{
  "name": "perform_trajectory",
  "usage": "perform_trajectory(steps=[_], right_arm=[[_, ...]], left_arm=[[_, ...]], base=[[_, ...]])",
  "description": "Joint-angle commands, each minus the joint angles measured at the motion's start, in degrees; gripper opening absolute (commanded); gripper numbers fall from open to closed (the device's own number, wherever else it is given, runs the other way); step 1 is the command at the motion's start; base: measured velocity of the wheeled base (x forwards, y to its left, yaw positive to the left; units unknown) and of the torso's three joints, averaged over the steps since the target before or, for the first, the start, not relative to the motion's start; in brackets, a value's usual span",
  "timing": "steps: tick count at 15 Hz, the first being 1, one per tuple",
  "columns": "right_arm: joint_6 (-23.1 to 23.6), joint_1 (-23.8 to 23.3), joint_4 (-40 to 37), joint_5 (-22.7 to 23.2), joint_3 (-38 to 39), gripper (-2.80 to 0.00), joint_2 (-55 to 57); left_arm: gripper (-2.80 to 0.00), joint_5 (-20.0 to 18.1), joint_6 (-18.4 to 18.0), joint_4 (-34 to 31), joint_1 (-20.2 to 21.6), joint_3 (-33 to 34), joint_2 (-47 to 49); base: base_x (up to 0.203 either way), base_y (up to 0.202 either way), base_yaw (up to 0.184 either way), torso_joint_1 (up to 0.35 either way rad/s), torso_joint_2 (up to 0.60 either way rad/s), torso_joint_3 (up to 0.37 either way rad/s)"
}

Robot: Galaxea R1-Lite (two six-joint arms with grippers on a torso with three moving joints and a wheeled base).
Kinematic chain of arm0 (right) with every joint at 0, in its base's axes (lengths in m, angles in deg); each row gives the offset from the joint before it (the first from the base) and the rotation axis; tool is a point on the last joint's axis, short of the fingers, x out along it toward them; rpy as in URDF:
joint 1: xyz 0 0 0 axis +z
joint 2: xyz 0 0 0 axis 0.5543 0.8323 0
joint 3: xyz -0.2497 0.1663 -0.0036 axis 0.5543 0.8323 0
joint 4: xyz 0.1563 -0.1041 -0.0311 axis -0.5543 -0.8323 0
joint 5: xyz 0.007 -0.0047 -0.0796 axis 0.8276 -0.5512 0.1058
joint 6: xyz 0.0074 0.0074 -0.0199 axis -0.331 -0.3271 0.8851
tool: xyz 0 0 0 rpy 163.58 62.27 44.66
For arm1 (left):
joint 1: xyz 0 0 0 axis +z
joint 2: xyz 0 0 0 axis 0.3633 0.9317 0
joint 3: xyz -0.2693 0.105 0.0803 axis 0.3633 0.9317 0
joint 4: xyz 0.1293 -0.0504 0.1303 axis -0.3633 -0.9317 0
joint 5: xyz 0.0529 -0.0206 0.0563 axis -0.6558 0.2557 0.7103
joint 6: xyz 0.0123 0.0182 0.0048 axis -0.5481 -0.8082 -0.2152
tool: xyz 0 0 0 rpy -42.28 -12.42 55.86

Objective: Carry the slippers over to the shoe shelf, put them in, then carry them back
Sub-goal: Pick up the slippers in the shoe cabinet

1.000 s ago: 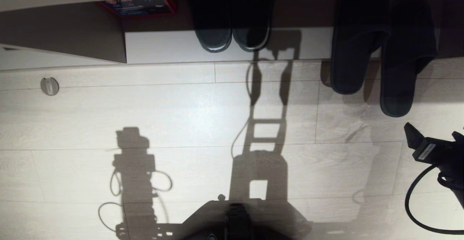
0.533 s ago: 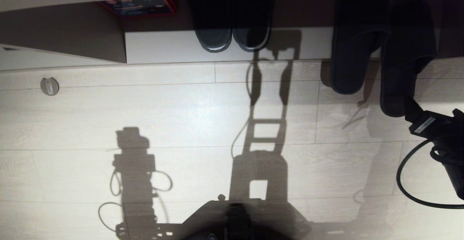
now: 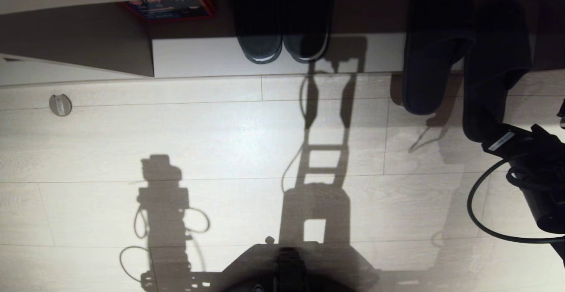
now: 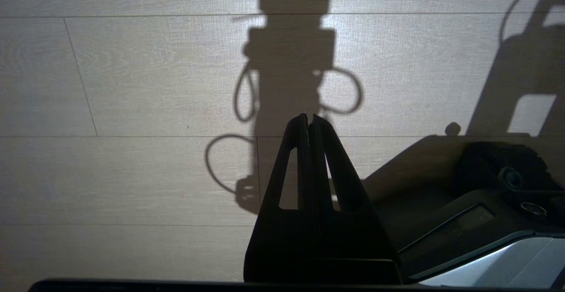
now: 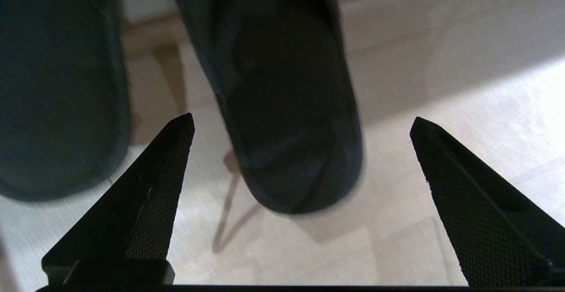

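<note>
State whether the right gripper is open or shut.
Open: the right gripper shows its fingers spread wide, empty, framing one slipper's heel.

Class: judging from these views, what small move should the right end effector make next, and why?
Probably ease forward and close on the heel of the nearer slipper: the right end effector is open, the heel lies between its fingers but is not yet gripped.

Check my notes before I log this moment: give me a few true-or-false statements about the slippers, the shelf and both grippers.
1. The right gripper has its fingers spread, empty, at the heel of one of the slippers. True.
2. The slippers lie wholly inside the shoe shelf. False: their heels stick out over the floor.
3. The left gripper is shut over bare floor. True.
4. The other dark pair lies out on the floor. False: it sits in the shelf.
</note>
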Motion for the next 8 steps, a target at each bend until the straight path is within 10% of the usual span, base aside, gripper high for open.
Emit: perform_trajectory(steps=[1,8], right_arm=[[-0.05,0.49,0.55,-0.1,-1.67,0.0,0.81],[-0.14,3.02,0.47,-0.01,-11.03,0.0,5.13]], left_arm=[[-2.8,0.05,0.05,0.02,0.0,0.0,0.0],[-2.8,0.05,0.05,0.02,0.0,0.0,0.0]], base=[[0.0,0.0,0.0,0.0,0.0,0.0],[0.0,0.0,0.0,0.0,0.0,0.0]])
